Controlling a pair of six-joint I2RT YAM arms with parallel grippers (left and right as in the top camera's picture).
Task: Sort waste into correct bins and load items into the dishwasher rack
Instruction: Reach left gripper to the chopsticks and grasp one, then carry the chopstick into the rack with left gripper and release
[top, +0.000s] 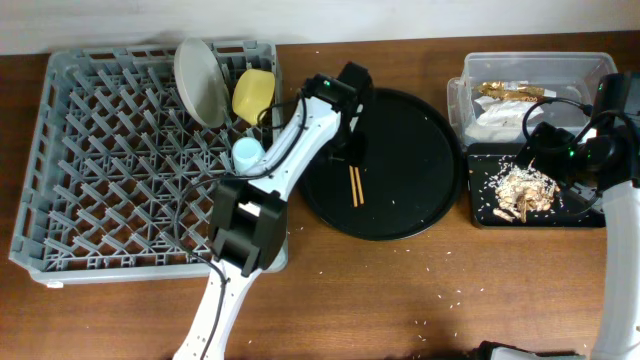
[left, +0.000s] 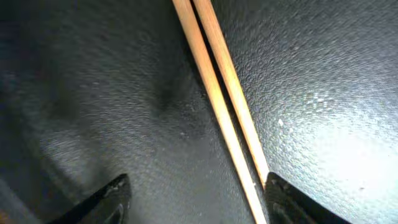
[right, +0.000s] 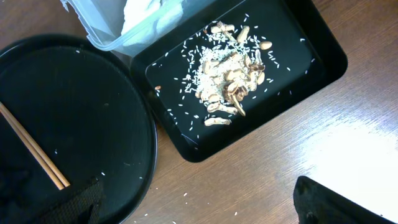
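Centre frame, on the round black tray (top: 410, 150): chopsticks (left: 214, 93) pickup.
Left hand (left: 196, 185) is spread wide, empty, straddling them; next, close and lift.

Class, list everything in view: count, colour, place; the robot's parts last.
Square plastic peg rack: one, grey, far left.
Round plate: one, pale grey-green, upright in rack.
Bowl: one, yellow, beside plate.
Small cup: one, blue, in rack.
Large round tray: one, black, centre.
Thin wooden chopsticks: two, tan, on round tray.
Rectangular plastic tub: one, clear, far right.
Shiny snack wrapper: one, gold-brown, in tub.
Crumpled paper napkins: count unclear, white, in tub.
Shallow rectangular tray: one, black, beside tub.
Food scraps: heap, tan, in rectangular tray.
Left end effector: one, black, open around chopsticks.
Right end effector: one, black, open above table.
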